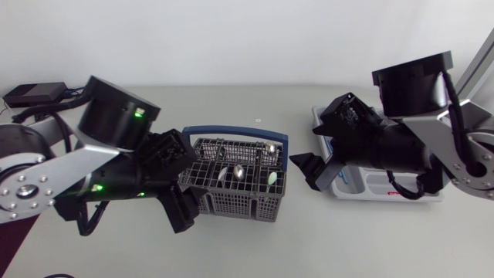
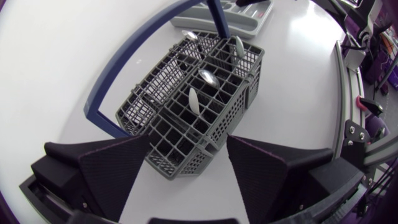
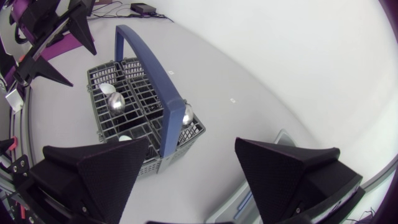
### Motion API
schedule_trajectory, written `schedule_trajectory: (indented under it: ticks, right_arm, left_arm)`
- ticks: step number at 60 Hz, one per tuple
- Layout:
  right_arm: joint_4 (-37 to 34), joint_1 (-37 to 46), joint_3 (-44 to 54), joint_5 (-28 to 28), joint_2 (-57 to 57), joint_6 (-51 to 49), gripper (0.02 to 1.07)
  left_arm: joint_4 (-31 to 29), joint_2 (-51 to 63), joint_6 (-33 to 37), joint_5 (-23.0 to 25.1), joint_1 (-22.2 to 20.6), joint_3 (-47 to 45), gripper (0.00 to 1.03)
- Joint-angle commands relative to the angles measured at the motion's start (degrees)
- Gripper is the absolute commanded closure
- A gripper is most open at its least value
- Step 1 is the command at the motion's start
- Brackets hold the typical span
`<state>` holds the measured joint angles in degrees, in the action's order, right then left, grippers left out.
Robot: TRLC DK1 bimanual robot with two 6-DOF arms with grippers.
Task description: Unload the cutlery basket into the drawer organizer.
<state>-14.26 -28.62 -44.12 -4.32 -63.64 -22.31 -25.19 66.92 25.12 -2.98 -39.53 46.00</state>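
The grey cutlery basket with a blue handle stands mid-table, several spoons upright in its cells. My left gripper is open at the basket's left end. In the left wrist view the basket lies just ahead of the gripper, its near corner between the spread fingers. My right gripper hangs open right of the basket, above the table. The right wrist view shows the basket and a spoon ahead of that gripper. The drawer organizer lies under my right arm, mostly hidden.
A black box with cables sits at the back left corner. The organizer lies beyond the basket in the left wrist view. A small mark is on the table behind the basket.
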Motion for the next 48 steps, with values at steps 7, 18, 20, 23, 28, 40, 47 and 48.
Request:
schedule_trajectory:
  ticks: [7, 18, 20, 23, 28, 40, 47, 48]
  right_arm:
    - [-3.40, -3.72, 1.58, 3.17, 2.90, 3.14, 0.07]
    - [-4.90, -4.95, 0.96, 4.84, 3.96, 4.64, 0.07]
    - [-4.99, -4.95, 0.96, 4.84, 4.05, 4.81, 0.07]
    - [-4.99, -4.95, 1.05, 4.84, 4.05, 5.25, 0.07]
    - [-4.99, -4.95, 1.32, 4.84, 4.05, 5.43, 0.07]
    - [-5.34, -4.69, 1.84, 4.93, 4.22, 5.34, 0.07]
    - [-5.25, -4.69, 2.19, 4.84, 4.13, 5.34, 0.07]
    - [-5.16, -4.69, 2.28, 4.84, 4.13, 5.34, 0.07]
  left_arm:
    - [-6.54, 5.07, -6.58, -4.66, -5.03, 7.62, 0.05]
    - [-9.79, 10.25, -11.41, -12.31, -8.20, 12.98, 0.08]
    - [-9.79, 11.40, -11.68, -13.19, -8.46, 13.68, 0.08]
    - [-9.79, 13.59, -12.29, -14.16, -8.28, 15.09, 0.11]
    - [-9.97, 16.05, -12.91, -14.42, -8.11, 16.84, 0.12]
    - [-11.02, 20.89, -15.02, -16.00, -7.93, 20.62, 0.24]
    - [-11.11, 23.00, -16.25, -17.50, -7.67, 21.33, 0.40]
    - [-11.11, 23.00, -16.34, -17.58, -7.67, 21.33, 0.40]
